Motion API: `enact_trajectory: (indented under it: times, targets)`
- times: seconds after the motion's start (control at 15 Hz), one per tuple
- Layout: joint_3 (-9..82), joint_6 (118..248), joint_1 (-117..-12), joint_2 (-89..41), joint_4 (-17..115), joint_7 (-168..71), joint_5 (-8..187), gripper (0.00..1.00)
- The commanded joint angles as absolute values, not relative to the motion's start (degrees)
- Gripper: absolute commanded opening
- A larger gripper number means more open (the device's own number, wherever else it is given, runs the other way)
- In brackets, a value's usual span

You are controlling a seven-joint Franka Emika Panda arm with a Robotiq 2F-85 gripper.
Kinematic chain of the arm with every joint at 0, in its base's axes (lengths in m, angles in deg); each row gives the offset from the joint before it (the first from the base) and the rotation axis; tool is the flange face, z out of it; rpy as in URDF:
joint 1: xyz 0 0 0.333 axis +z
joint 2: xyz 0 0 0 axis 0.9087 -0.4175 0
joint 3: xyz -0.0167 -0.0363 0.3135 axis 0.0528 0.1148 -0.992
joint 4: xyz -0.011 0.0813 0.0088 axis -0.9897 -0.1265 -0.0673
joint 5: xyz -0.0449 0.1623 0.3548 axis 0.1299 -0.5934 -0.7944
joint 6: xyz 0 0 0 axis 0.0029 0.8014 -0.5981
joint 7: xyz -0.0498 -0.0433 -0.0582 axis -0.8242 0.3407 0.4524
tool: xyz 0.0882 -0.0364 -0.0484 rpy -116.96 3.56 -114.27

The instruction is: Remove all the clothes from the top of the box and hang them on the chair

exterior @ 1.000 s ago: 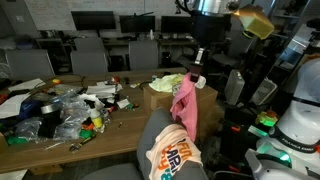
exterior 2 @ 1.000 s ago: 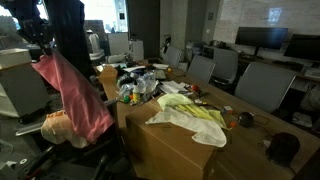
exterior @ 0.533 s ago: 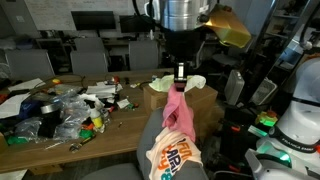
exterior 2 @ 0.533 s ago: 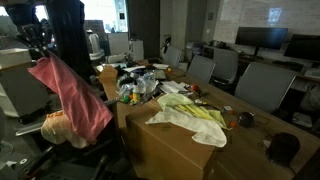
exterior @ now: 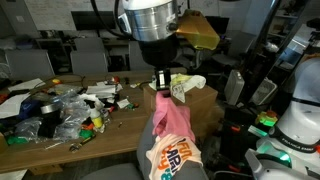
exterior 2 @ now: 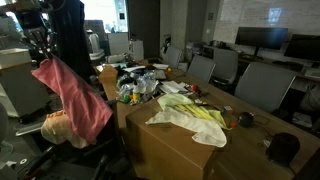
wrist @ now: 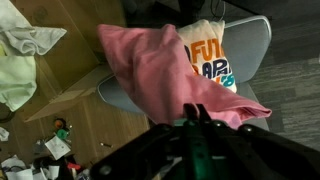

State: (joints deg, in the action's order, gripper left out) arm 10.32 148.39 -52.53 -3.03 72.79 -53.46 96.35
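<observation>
My gripper [exterior: 160, 82] [exterior 2: 42, 52] [wrist: 195, 112] is shut on a pink garment [exterior: 171, 115] [exterior 2: 76, 98] [wrist: 150, 68], which hangs down over the grey chair [exterior: 150, 135] [wrist: 258, 35]. A peach garment with orange-and-blue print [exterior: 173, 158] [exterior 2: 58, 128] [wrist: 207, 55] is draped over the chair's backrest, just under the pink one. The brown cardboard box [exterior: 207, 100] [exterior 2: 165, 150] [wrist: 62, 95] stands behind the chair. A white garment [exterior 2: 180, 118] [wrist: 25, 38] and a pale yellow one [exterior 2: 205, 112] [wrist: 12, 85] lie on top of it.
A long wooden table [exterior: 40, 145] carries clear plastic bags and clutter [exterior: 65, 110] [exterior 2: 140, 85]. Darker office chairs [exterior: 88, 52] [exterior 2: 262, 85] line its far side. A white machine with green lights [exterior: 290, 125] stands beside the chair.
The gripper has shifted the pink garment a little sideways and slightly down over the chair's backrest. The garment now hangs right above the peach one.
</observation>
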Motion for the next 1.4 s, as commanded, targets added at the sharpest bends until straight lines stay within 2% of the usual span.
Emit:
enact_trajectory:
  times: [0.0,0.73,0.8,0.93,1.33]
  targets:
    - [11.9,145.4,-50.9,-6.0,68.2,-51.3,96.9,0.01]
    - [13.4,144.3,-50.8,-6.8,65.7,-49.1,96.3,0.02]
    - [13.5,144.1,-50.8,-6.8,65.5,-49.1,96.2,0.3]
    - [13.7,143.9,-50.8,-6.7,65.4,-49.1,96.0,0.37]
    - [14.3,144.4,-51.1,-6.0,65.7,-48.6,95.1,0.84]
